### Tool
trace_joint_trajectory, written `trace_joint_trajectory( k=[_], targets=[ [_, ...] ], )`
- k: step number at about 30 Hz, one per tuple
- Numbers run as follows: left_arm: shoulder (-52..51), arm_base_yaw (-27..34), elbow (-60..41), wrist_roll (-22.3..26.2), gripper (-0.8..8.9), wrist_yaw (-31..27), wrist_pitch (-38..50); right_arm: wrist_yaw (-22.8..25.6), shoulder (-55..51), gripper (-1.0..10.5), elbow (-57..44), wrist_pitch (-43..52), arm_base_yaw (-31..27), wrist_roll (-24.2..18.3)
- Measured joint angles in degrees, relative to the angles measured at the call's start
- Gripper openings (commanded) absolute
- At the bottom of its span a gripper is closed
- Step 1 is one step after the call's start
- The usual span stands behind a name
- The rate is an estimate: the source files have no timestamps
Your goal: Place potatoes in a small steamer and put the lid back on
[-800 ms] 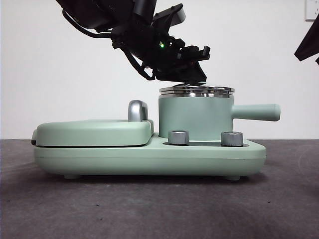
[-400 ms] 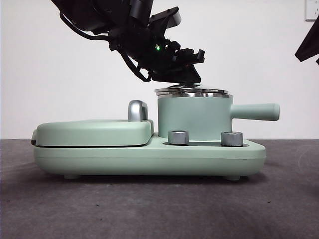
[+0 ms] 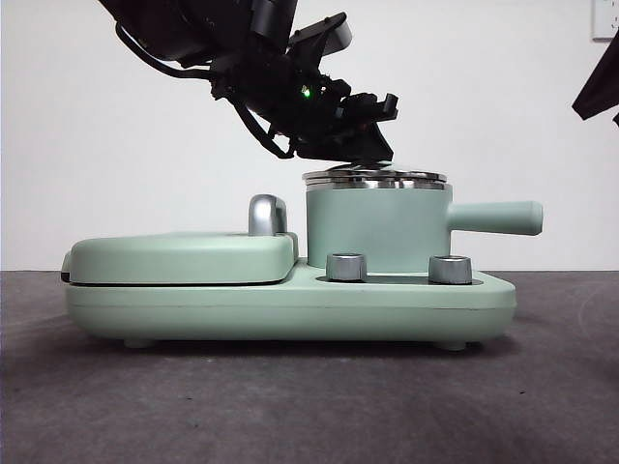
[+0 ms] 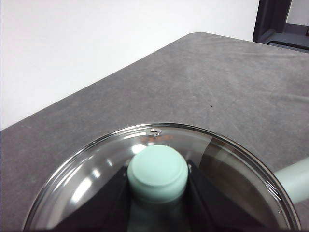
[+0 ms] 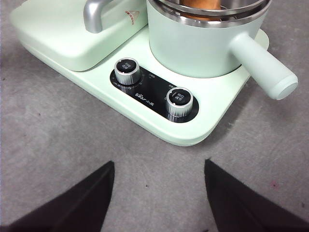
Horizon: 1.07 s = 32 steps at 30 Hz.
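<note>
Left gripper (image 3: pixel 363 145) over the small steamer (image 3: pixel 372 227), arm coming in dark from the upper left of the front view. Clenched on the lid's (image 4: pixel 159 193) mint-green knob (image 4: pixel 157 173): in the left wrist view both black jaws press against the knob's sides, glass dome spread around them. Lid rim (image 3: pixel 374 178) sits on top of the pot's steel rim in the front view, roughly level; cannot tell whether fully seated or just touching. Green LED lit on the wrist hardware above.

Potato (image 5: pixel 203 4) inside the steamer (image 5: pixel 203 43): only an orange-brown patch visible within the steel rim, at the edge of the right wrist view. Not visible in the front view, hidden by the pot wall.

Steamer stands on the right part of a mint-green cooker base (image 3: pixel 290 309), long straight handle (image 3: pixel 498 217) pointing out to the right side in the front view. Two silver dials (image 5: pixel 127 69) (image 5: pixel 179 99) on a black panel in front of the pot. Flat hinged griddle plate (image 3: pixel 179 256) closed on the left part of the base, chrome handle (image 3: pixel 268 215) standing between it and the pot.

Right gripper (image 5: pixel 158 193) waits well apart from the cooker, above the grey tabletop (image 5: pixel 48 135), jaws spread wide with nothing between them. Shows in the front view only as a black tip (image 3: pixel 598 92) at the upper right edge.
</note>
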Motion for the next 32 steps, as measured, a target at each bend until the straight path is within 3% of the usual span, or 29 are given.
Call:
trace_joint_trajectory(
  k=[17, 24, 32],
  targets=[
    [0.4, -0.1, 0.6, -1.9, 0.13, 1.5, -1.5, 0.0, 0.0, 2.8, 0.0, 0.0, 0.0, 0.0],
    [0.5, -0.1, 0.6, -1.9, 3.13, 1.5, -1.7, 0.0, 0.0, 2.8, 0.0, -0.1, 0.0, 0.0],
    [-1.9, -0.1, 0.6, -2.4, 3.01, 1.4, -8.1, 0.0, 0.0, 2.8, 0.0, -0.2, 0.0, 0.0]
  ],
)
